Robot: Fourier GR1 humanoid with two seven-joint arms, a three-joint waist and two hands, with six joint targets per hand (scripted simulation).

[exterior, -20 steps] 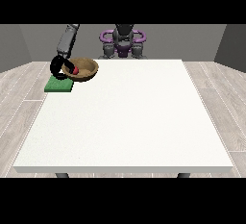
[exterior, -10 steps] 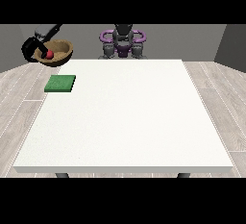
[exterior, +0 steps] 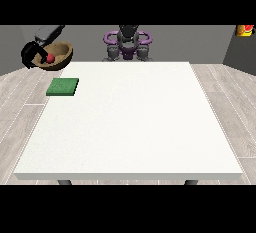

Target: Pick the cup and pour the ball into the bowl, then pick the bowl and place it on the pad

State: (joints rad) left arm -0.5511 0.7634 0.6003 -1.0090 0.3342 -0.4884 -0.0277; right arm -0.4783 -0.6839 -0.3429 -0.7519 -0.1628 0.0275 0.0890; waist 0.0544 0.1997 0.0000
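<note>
A brown wooden bowl [exterior: 59,55] with a red ball [exterior: 50,58] inside hangs in the air beyond the table's far left corner. The black hand at the view's left [exterior: 30,56] is curled round the bowl's left rim, and its grey forearm slants up to the right. The green pad [exterior: 63,86] lies flat on the white table [exterior: 130,122] near the far left corner, in front of and below the bowl, with nothing on it. No cup is plainly visible. The hand at the view's right does not show.
The robot's torso [exterior: 128,44] stands behind the table's far edge. A small red-orange thing [exterior: 245,29] shows at the top right corner, far off the table; I cannot tell what it is.
The bowl with the ball, low at the pad's far edge one second ago, has been lifted up and leftwards past the table's edge. Since half a second ago it has barely shifted.
</note>
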